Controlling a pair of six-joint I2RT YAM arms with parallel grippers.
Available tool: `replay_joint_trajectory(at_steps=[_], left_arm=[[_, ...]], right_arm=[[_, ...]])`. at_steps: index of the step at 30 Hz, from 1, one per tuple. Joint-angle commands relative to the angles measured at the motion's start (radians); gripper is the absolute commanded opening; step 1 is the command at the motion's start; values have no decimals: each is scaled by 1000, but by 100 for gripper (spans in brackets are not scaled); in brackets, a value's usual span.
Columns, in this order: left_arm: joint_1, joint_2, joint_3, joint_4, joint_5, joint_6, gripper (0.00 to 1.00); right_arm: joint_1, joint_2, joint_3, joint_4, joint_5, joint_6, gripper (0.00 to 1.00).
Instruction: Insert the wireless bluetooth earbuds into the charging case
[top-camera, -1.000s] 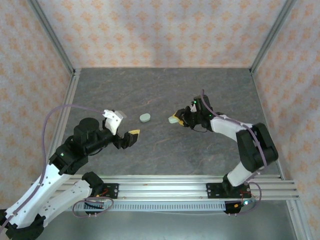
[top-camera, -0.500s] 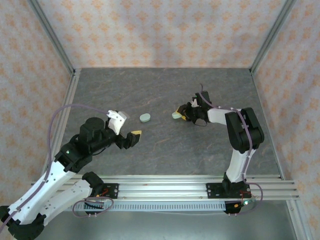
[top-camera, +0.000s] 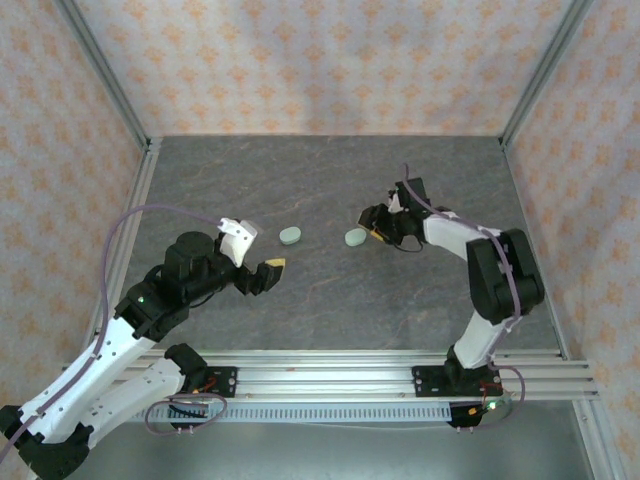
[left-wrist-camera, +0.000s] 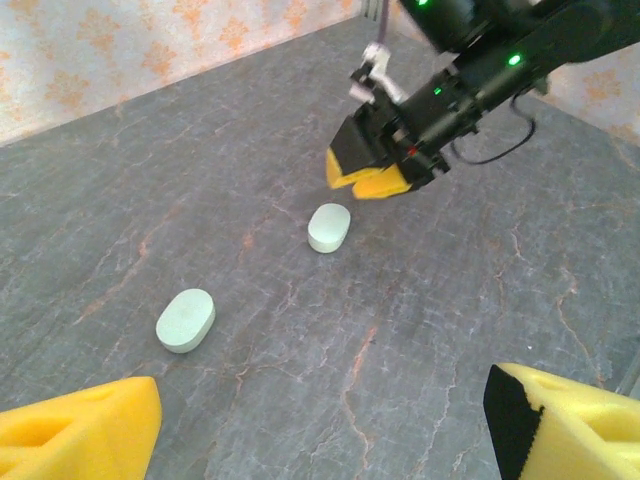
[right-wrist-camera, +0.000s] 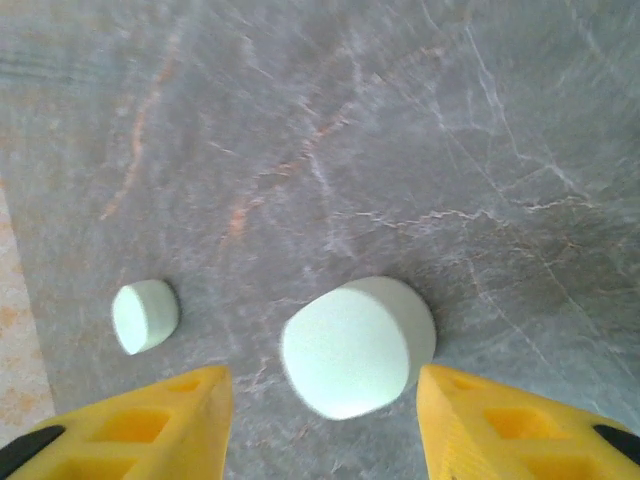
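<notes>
A pale green oval charging case (top-camera: 355, 237) lies flat on the grey, veined desk (top-camera: 330, 170) near its middle. The right tool (top-camera: 372, 226) is down low just beside it. From the right wrist its yellow pads (right-wrist-camera: 130, 420) stand open on either side of the case (right-wrist-camera: 358, 346), with bare desk showing between the left pad and the case, so nothing is gripped. A second case (top-camera: 290, 235) of the same kind rests a little way off toward the left arm's side. The left tool (top-camera: 255, 252) hangs above the desk nearer the arm bases, its jaws spread wide and empty, facing both cases.
</notes>
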Motion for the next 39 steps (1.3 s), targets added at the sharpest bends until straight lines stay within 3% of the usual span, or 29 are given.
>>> replay_joint_trajectory(at_steps=[1, 5, 7, 9, 13, 17, 20, 23, 27, 31, 35, 39], left_arm=[[5, 3, 49, -26, -74, 33, 85], [27, 31, 109, -80, -212, 31, 88], [62, 45, 131, -89, -249, 33, 94], [111, 65, 146, -83, -249, 30, 100], [259, 134, 169, -58, -220, 33, 100], [423, 228, 140, 45, -172, -60, 100], [517, 273, 52, 216, -99, -180, 100], [524, 316, -46, 352, -157, -166, 100], [529, 363, -142, 419, -234, -104, 100], [530, 364, -258, 541, -297, -84, 100], [530, 383, -324, 603, -445, -90, 100], [530, 396, -425, 787, -479, -96, 100]], right_arm=[[0, -127, 49, -145, 131, -118, 54], [0, -272, 63, -253, 283, -232, 60], [1, -349, 51, -278, 381, -278, 64], [-2, -429, 24, -281, 497, -321, 71], [-1, -609, -104, -191, 761, -417, 100], [-2, -748, -285, -14, 957, -501, 99], [-4, -800, -422, 136, 961, -584, 99], [-9, -798, -520, 252, 990, -591, 99], [-20, -725, -681, 557, 997, -672, 99], [-62, -608, -734, 724, 969, -618, 99], [-112, -491, -768, 909, 987, -558, 100], [-171, -408, -762, 1019, 953, -542, 99]])
